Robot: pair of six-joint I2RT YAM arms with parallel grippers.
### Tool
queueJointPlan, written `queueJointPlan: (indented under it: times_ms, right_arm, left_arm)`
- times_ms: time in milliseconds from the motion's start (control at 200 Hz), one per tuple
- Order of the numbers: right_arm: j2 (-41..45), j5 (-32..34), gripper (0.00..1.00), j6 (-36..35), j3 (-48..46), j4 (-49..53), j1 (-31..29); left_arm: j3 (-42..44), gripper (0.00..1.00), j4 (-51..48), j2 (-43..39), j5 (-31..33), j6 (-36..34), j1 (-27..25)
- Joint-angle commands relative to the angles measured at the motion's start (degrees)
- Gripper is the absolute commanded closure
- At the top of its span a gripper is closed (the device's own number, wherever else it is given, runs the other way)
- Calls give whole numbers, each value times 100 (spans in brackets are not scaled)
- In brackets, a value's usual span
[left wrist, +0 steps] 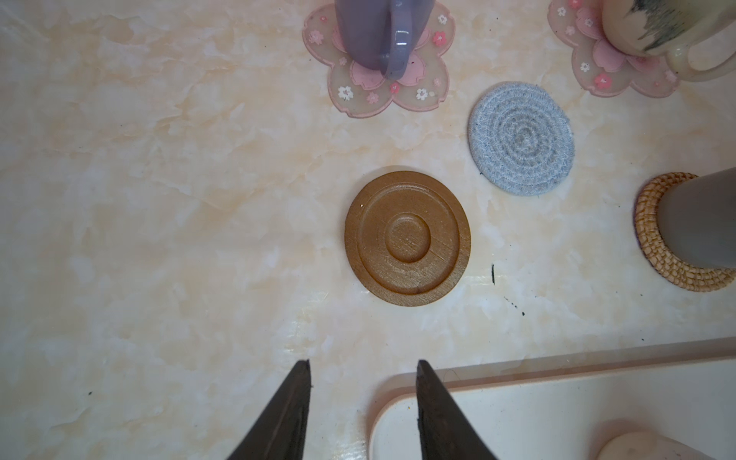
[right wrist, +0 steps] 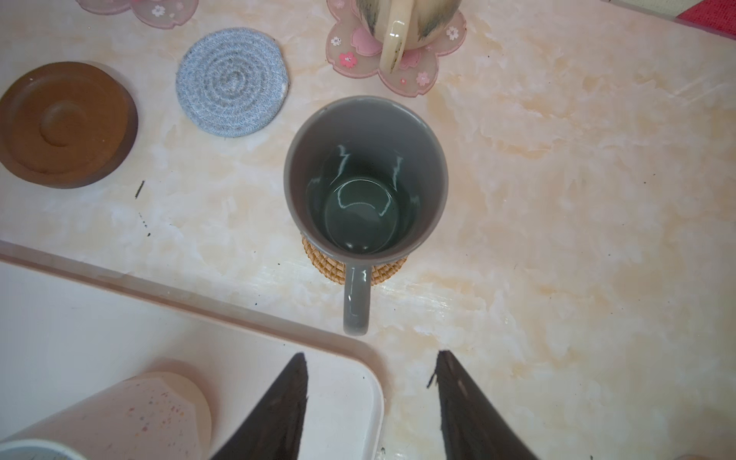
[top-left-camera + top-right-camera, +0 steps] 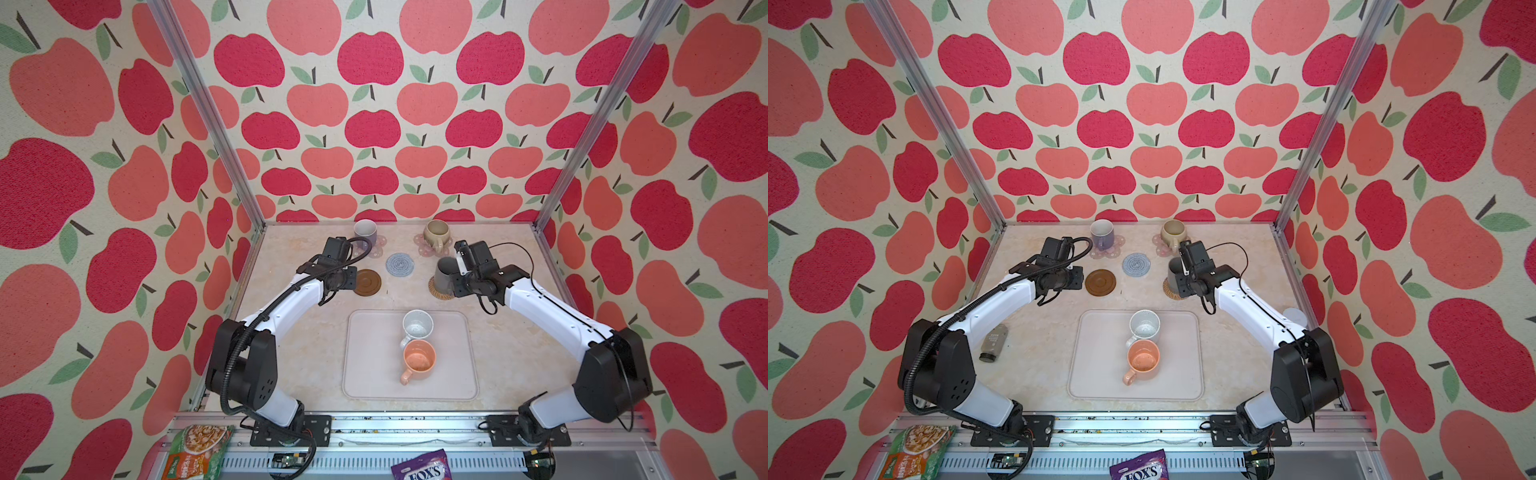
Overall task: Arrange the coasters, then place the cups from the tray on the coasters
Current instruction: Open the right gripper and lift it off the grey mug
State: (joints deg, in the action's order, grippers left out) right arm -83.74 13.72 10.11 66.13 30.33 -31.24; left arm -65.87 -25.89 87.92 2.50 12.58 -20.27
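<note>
Lab test booth is shown. Apple-print walls [image 3: 370, 124] are framed by alu posts [image 3: 208, 112]; arm bases [image 3: 286, 432] are bolted to rail [image 3: 415, 430].

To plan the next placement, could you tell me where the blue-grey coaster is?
In both top views the blue-grey coaster lies bare near the centre, between the brown disc and the dark grey mug.
</note>
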Motion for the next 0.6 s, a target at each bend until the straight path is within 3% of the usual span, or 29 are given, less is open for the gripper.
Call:
queueJointPlan:
  times_ms: [0,595]
  right_arm:
    - [437,101,45,151,-236,211,-15]
    - [1669,26,42,653,-1087,641,-202]
  left_arm:
    - [178,54,-87,-360,-69,96,-50]
    - [731,54,-1101,-1422,-100,-10,-1314]
